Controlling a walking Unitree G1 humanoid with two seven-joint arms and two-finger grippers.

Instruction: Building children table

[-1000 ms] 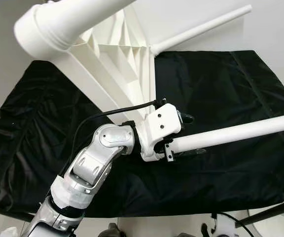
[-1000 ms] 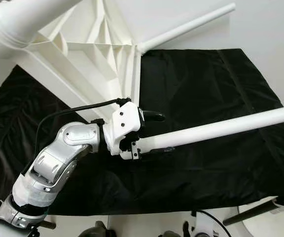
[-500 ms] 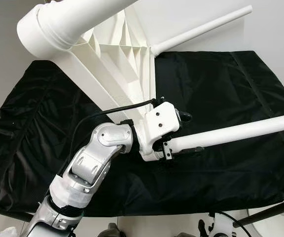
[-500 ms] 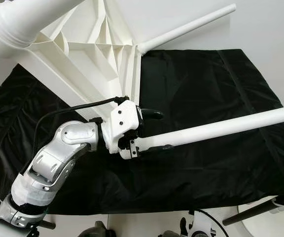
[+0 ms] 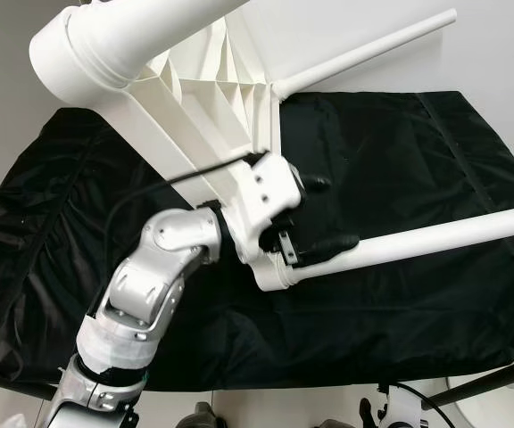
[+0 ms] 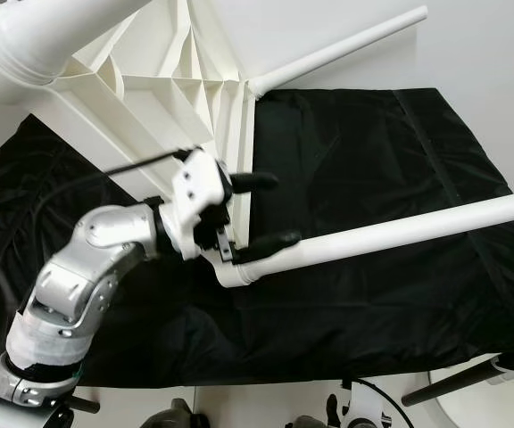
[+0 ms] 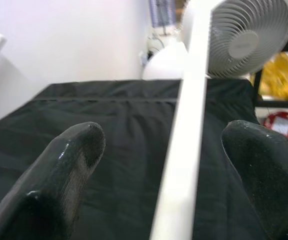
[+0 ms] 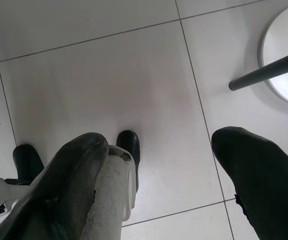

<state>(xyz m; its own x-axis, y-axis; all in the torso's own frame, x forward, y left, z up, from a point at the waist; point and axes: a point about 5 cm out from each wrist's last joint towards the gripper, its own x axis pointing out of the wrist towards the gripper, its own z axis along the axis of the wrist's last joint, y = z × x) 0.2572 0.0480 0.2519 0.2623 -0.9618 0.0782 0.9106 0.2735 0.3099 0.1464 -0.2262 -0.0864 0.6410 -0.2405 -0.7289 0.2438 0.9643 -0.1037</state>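
Jaws of the left gripper [image 5: 321, 214] spread wide, one black finger on each side of the fitted white table leg [image 5: 418, 241]. The lower finger [image 5: 333, 243] lies along the leg near its thick end; the upper finger [image 5: 315, 184] stands well clear above it. In the left wrist view the leg [image 7: 184, 130] runs up the gap between the two fingertips [image 7: 64, 170], nearer one than the other, with daylight on both sides; not clamped.

Leg reaches across the black cloth [image 5: 418, 152], thick end near the cloth's middle, thin end running out past its right edge. Upturned white table top [image 5: 203, 98], ribbed underside showing, sits over the cloth's far left part. One fitted leg [image 5: 123, 40] rises from it close to the camera; another fitted leg [image 5: 364, 52] slants away beyond the cloth's far edge.

Right gripper [image 8: 159, 175] hangs over the white tiled floor [image 8: 109, 75], fingers wide apart, holding nothing. A dark pole beside a round white base [image 8: 284, 65] stands near it. A white fan [image 7: 249, 40] shows beyond the cloth in the left wrist view.
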